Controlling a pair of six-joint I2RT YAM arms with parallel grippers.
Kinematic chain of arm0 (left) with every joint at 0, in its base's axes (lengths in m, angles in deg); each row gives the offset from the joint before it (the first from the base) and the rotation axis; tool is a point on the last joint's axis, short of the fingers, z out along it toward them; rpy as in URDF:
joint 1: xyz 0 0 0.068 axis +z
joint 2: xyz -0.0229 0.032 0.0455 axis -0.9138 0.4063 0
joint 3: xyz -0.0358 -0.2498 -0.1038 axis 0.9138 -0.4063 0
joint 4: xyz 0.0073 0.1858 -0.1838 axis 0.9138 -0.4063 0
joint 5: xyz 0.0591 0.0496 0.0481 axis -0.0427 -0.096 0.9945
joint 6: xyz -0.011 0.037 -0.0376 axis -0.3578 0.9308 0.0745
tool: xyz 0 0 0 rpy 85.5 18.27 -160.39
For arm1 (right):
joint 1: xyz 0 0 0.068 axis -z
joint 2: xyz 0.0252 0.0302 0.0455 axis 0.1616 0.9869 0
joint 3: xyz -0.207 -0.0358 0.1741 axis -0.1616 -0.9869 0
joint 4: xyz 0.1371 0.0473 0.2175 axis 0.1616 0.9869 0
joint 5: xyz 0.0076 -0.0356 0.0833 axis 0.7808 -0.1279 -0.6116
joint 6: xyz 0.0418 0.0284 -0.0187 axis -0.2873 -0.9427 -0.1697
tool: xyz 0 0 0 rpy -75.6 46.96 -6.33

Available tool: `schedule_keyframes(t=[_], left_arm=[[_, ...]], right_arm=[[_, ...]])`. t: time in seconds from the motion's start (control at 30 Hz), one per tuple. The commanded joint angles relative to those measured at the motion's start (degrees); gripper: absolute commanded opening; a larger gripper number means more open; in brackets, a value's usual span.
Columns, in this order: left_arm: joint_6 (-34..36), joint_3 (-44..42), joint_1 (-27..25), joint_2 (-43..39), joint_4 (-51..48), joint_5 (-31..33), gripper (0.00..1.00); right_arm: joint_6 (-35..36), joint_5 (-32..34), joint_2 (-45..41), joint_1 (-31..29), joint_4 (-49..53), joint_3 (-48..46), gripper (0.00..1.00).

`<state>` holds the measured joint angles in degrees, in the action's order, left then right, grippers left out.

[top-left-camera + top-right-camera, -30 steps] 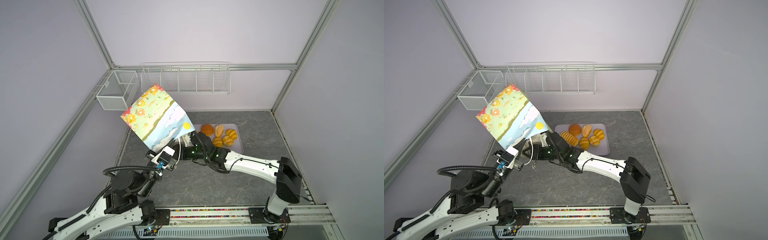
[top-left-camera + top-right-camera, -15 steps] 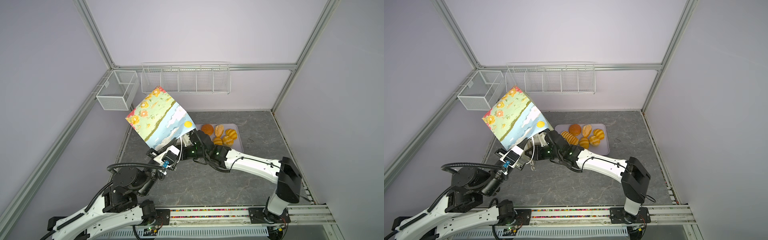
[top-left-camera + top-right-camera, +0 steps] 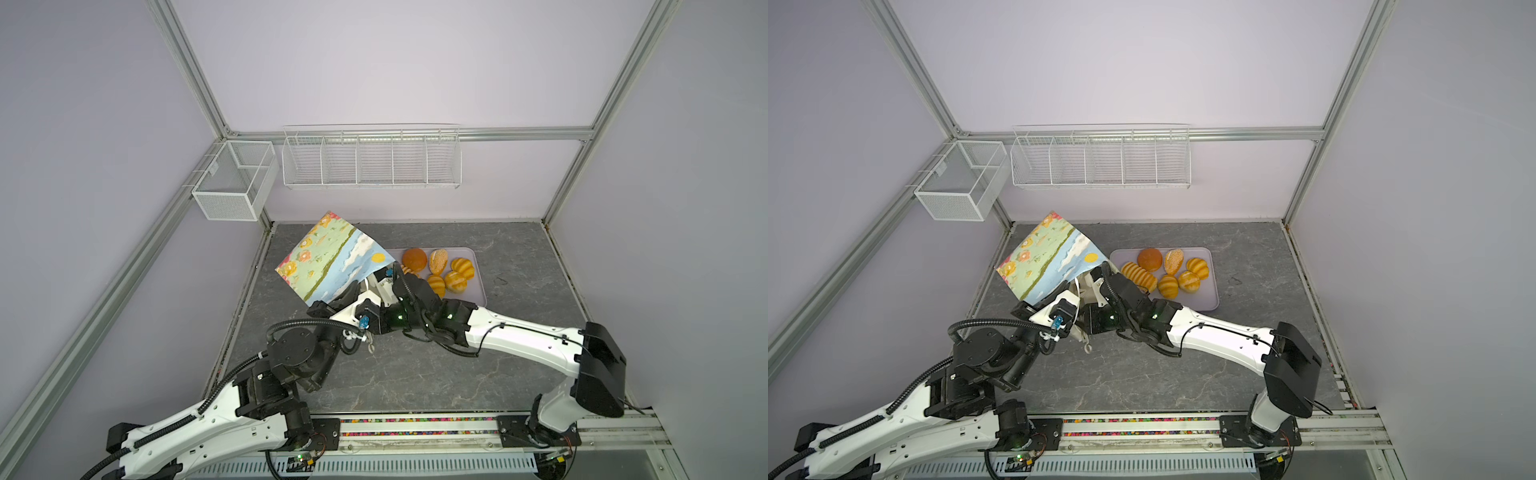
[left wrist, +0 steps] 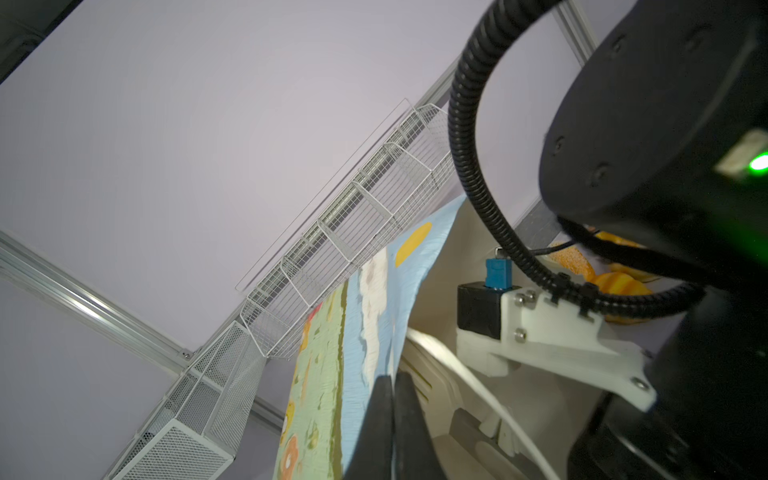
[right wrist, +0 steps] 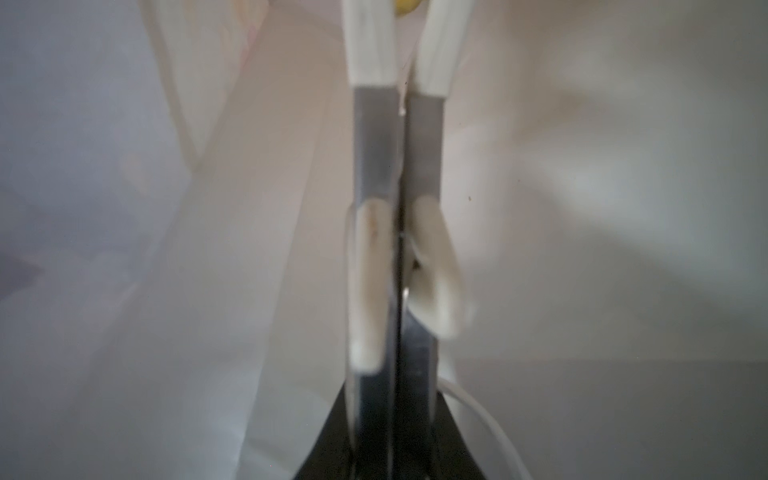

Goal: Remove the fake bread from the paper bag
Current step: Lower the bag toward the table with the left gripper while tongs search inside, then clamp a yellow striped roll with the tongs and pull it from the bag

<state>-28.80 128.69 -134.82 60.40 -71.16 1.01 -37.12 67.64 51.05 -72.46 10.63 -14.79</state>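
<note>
Our right gripper is sitting deep in the white lining of the tall paper gift bag with sky-and-meadow print, jaws pressed nearly together. A yellow speck is showing at the tips, but we cannot tell if bread is caught. Our left gripper is pinching the bag's rim, holding it tilted over the grey marbled bench. Six glossy orange-yellow toy breads are lying on the pale flat tray. We are advising a slow, straight pull-out, so the paper is not tearing.
</note>
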Motion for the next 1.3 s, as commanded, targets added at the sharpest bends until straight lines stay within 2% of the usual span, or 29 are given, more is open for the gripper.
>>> schedule_keyframes(t=[0.0, 0.13, 0.4, 0.83, 1.27], left_arm=[[-2.61, -0.34, 1.98, -0.05, 0.83, 3.71, 0.00], [-9.24, -0.28, 5.95, 0.15, -3.67, 3.16, 0.00], [-16.85, -1.50, 8.36, 3.73, -9.25, 3.66, 0.00], [-21.82, -1.45, 13.78, 9.40, -14.66, 2.25, 0.00], [-24.83, 0.07, 17.08, 12.29, -16.81, -0.87, 0.00]], right_arm=[[1.83, 2.36, -3.50, -1.31, 0.29, -0.91, 0.07], [0.65, 3.70, -4.38, -1.90, 2.24, -2.10, 0.07], [0.92, 5.47, -5.24, -2.12, 7.94, -2.29, 0.07], [3.38, 7.08, -7.46, -1.71, 16.86, -2.02, 0.07], [4.27, 5.02, -10.46, -1.57, 21.16, -5.21, 0.07]])
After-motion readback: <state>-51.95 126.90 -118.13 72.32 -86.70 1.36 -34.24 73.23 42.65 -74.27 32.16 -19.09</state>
